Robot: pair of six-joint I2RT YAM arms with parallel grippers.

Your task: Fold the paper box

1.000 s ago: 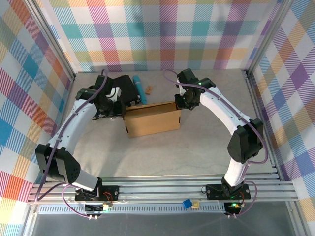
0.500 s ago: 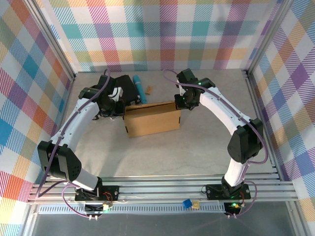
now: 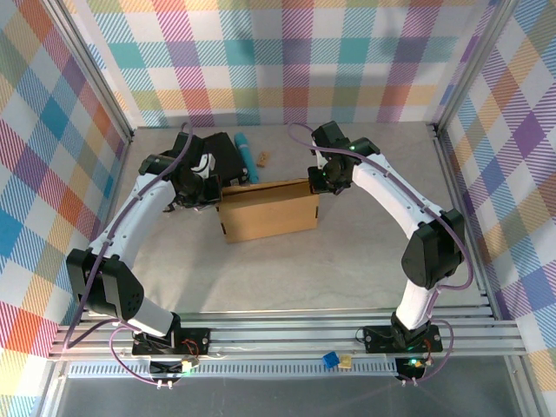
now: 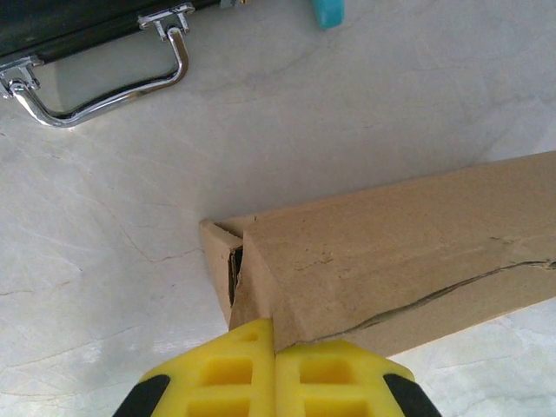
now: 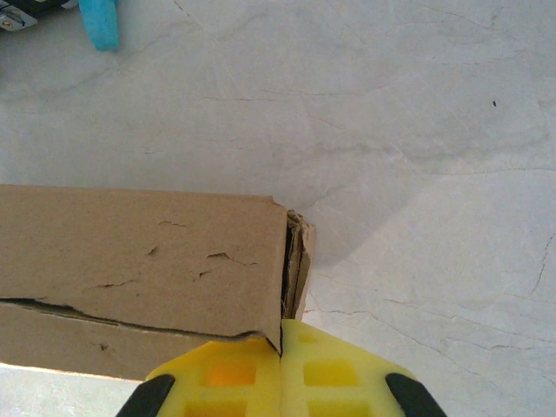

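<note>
The paper box (image 3: 269, 213) is a closed brown cardboard shape lying mid-table, lid down with a thin gap along its long side. My left gripper (image 3: 215, 193) sits at its back left corner. In the left wrist view the yellow fingers (image 4: 217, 373) are pressed together, and the left gripper (image 4: 274, 334) touches the box (image 4: 391, 252) where an end flap gapes slightly. My right gripper (image 3: 314, 181) sits at the back right corner. Seen from the right wrist, the right gripper (image 5: 281, 343) is shut, its tips against the lid's corner edge of the box (image 5: 139, 261).
A black case (image 3: 221, 156) with a chrome handle (image 4: 104, 82) lies behind the left gripper. A teal tube (image 3: 246, 155) stands beside it, with a small brown scrap (image 3: 263, 158) to its right. Plaid walls enclose the table on three sides.
The left gripper's fingers have closed at the box's left corner, and the left arm shifted slightly. The right arm and the box have stayed put.
</note>
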